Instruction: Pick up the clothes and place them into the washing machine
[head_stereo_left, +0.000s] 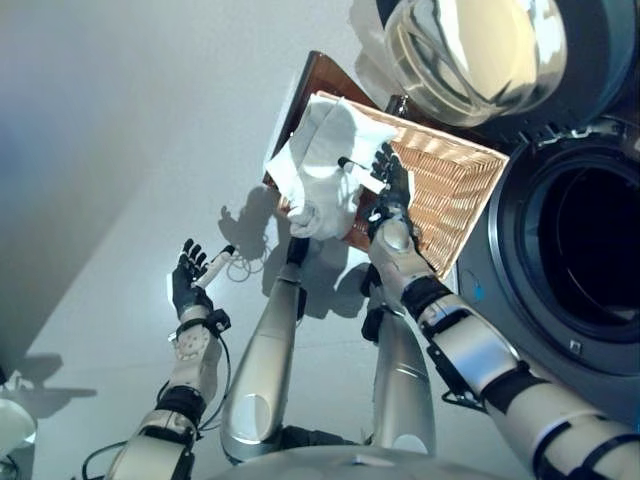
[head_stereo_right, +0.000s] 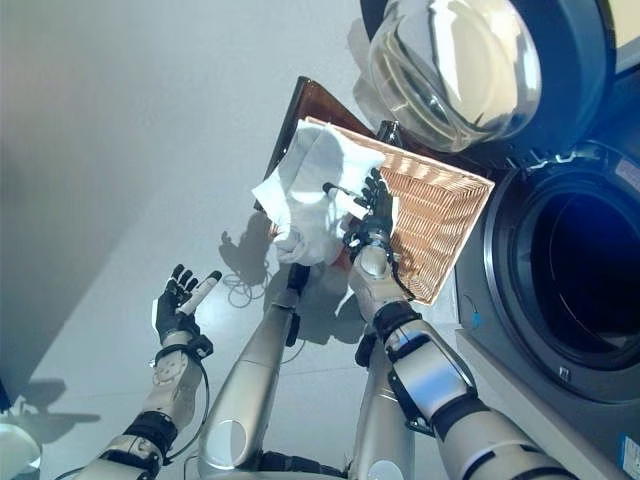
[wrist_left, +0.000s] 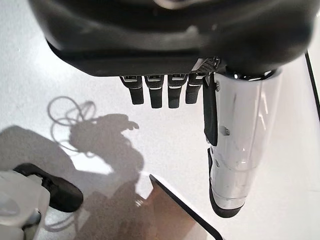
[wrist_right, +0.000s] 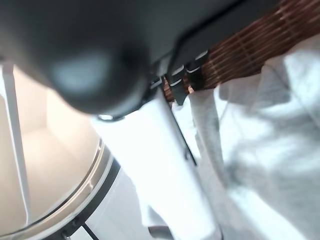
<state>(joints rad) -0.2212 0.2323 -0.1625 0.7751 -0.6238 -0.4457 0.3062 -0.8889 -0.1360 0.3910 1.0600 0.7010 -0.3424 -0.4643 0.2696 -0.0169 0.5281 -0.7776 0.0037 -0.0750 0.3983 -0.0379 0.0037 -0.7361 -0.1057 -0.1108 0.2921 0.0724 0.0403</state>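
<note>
The right hand (head_stereo_left: 392, 180) sits over the middle of the wicker basket (head_stereo_left: 455, 185), touching the white cloth (head_stereo_left: 325, 165). The cloth drapes over the basket's left edge, just left of that hand. The basket rests on a board (head_stereo_left: 318, 75) on the floor. Right of the hand gapes the washing machine drum (head_stereo_left: 595, 245); beyond the hand stands its open door (head_stereo_left: 475, 50). The left hand (head_stereo_left: 190, 280) hovers well apart, to the left, over bare floor (head_stereo_left: 120, 150).

Both head views look down on the wicker basket (head_stereo_left: 450, 190) beside the washing machine (head_stereo_left: 570, 250); each wrist view peers closely past its own hand.
</note>
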